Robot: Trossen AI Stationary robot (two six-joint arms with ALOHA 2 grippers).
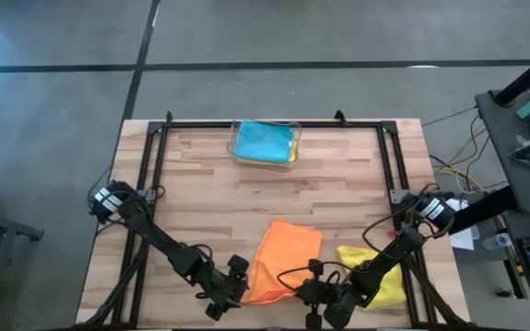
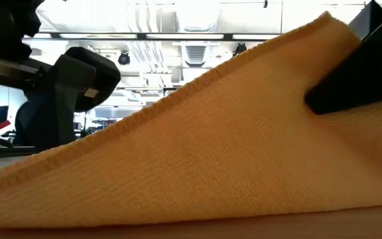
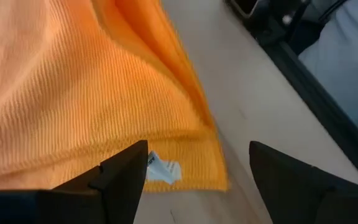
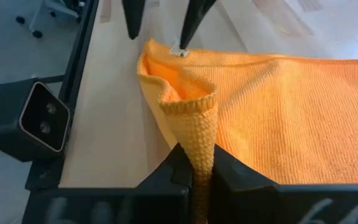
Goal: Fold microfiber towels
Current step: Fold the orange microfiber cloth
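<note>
A: While we work the soft orange microfiber towel [image 1: 282,259] at the near edge of the pale wooden table [image 1: 201,202], right gripper [image 4: 199,175] is clamped on a pinched-up corner. Left gripper [image 3: 197,168] stands spread above the tagged corner, holding nothing.

B: So we're mid-fold, we'd say. Next we need the right to lay its corner flat onto the cloth.

A: Crumpled yellow towel [image 1: 375,272] lies right of it, partly under the arm. Light blue towel [image 1: 263,141] sits in the clear plastic bin [image 1: 291,129], far side. Low view is blocked by orange cloth.
</note>
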